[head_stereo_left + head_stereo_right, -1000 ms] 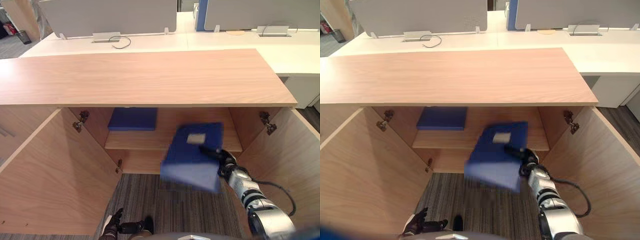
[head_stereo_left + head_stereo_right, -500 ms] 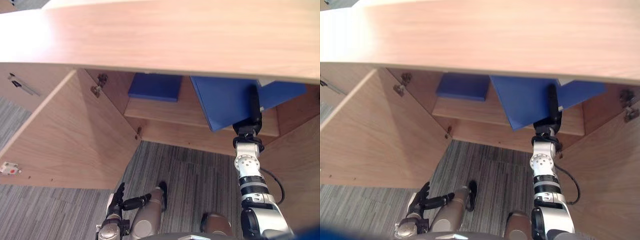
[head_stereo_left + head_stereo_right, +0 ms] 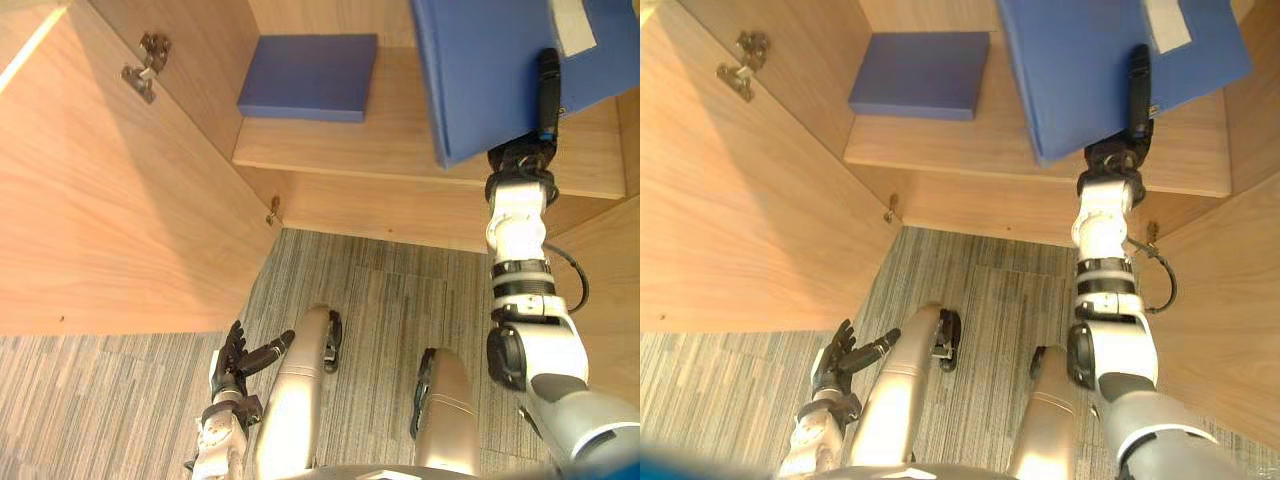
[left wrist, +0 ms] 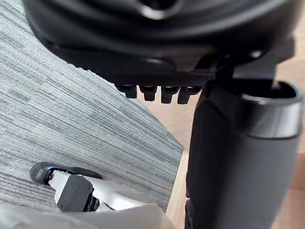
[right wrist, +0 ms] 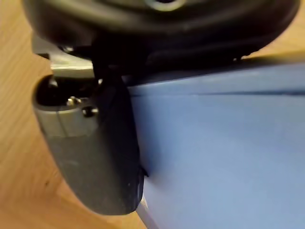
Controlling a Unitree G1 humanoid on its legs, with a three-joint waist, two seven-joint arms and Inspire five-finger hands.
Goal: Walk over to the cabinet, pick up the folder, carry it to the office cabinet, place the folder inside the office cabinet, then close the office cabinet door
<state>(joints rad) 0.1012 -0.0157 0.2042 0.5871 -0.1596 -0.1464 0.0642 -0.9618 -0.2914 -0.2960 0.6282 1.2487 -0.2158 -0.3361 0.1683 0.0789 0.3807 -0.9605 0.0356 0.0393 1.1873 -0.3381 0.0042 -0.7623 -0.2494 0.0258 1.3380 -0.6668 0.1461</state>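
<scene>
right hand [image 3: 546, 100] grips the blue folder [image 3: 485, 70] near its lower edge: thumb clamped on the face, fingers hidden behind. the folder is tilted over the shelf [image 3: 400, 160] inside the office cabinet [image 3: 200, 60]. a second blue folder [image 3: 308, 77] lies flat on the shelf, apart to the left. left hand [image 3: 231, 361] hangs low above the carpet [image 3: 110, 400], fingers straight and relaxed

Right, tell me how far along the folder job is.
Done: the folder is picked up and at the cabinet, pinched in the right hand. In hand: placing it; it hangs tilted over the shelf, beside a second folder lying there. Left: let go of it, then close the door, which stands open. The left hand hangs open low over the floor.
</scene>
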